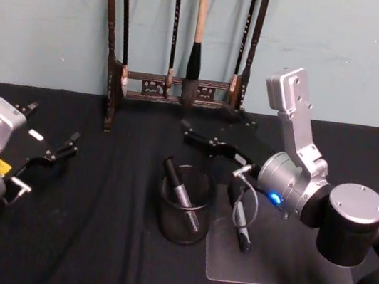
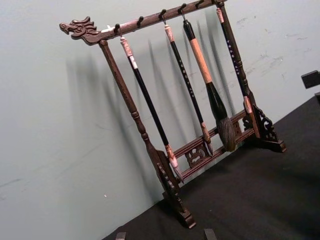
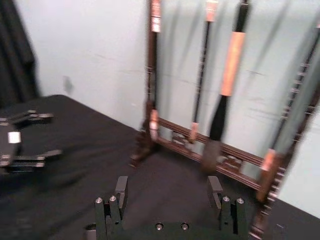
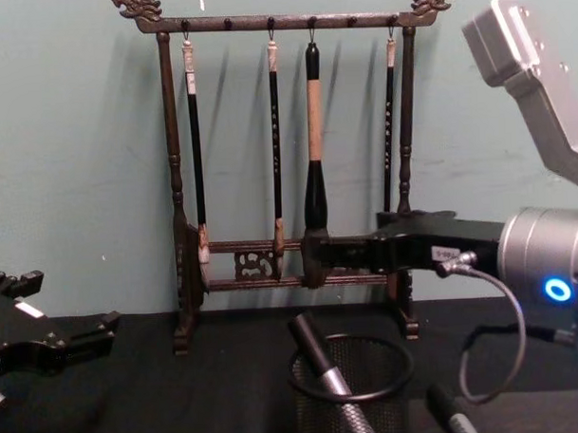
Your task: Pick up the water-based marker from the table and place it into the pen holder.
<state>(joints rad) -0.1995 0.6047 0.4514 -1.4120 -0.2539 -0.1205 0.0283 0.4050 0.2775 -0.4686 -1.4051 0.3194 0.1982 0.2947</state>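
**Item: marker-to-holder task, status at this moment**

**Progress.** One marker [image 1: 180, 189] stands in the pen holder [image 1: 186, 229]. It leans with its upper end over the rim toward the left edge of the bench [image 1: 86, 248]. That placement looks done. A second marker [image 1: 240, 229] lies flat on a clear plastic sheet [image 1: 292, 270], just right of the holder and toward the front right corner. If it also counts as task stock, it is left to pick up; otherwise little remains but clearing the arm.

**Pen holder.** A round black mesh cup, upright, near the middle of the bench. It stands in front of the brush rack [image 1: 177, 81], which runs along the far edge.

**Right tool** [image 1: 185, 130]. Released and empty: the right wrist view shows the two fingers spread with nothing between them. It hangs above the bench, between the holder and the rack, higher than the holder's rim and not touching it. The fingers run roughly level and point toward the left edge. The forearm comes in from the right edge and the elbow is bent up. A cable loops down from the wrist over the second marker.

**Left tool** [image 1: 53, 126]. Released and empty, parked low near the left edge, well apart from the holder.
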